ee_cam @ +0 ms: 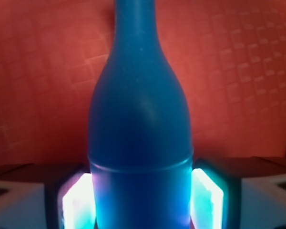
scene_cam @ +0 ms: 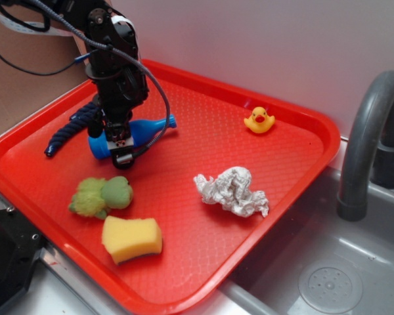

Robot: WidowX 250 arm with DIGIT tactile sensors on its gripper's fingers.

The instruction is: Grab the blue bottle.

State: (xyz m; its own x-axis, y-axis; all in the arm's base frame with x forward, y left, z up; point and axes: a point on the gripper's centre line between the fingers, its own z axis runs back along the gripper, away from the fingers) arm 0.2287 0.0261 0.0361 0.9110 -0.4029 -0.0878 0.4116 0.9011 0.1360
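The blue bottle (scene_cam: 146, 128) lies on its side on the red tray (scene_cam: 203, 147), neck pointing right toward the back. My gripper (scene_cam: 122, 155) reaches down over the bottle's body near its base. In the wrist view the blue bottle (ee_cam: 139, 119) fills the middle, neck pointing away. The gripper (ee_cam: 142, 202) has its two lit pads (ee_cam: 78, 200) pressed against either side of the body, shut on it. The bottle still rests on the tray.
A dark navy rope (scene_cam: 74, 126) lies just left of the bottle. On the tray are a green plush toy, a yellow sponge (scene_cam: 132, 239), a crumpled white cloth (scene_cam: 232, 191) and a yellow duck (scene_cam: 259, 121). A sink (scene_cam: 328, 279) and grey faucet (scene_cam: 368, 138) stand right.
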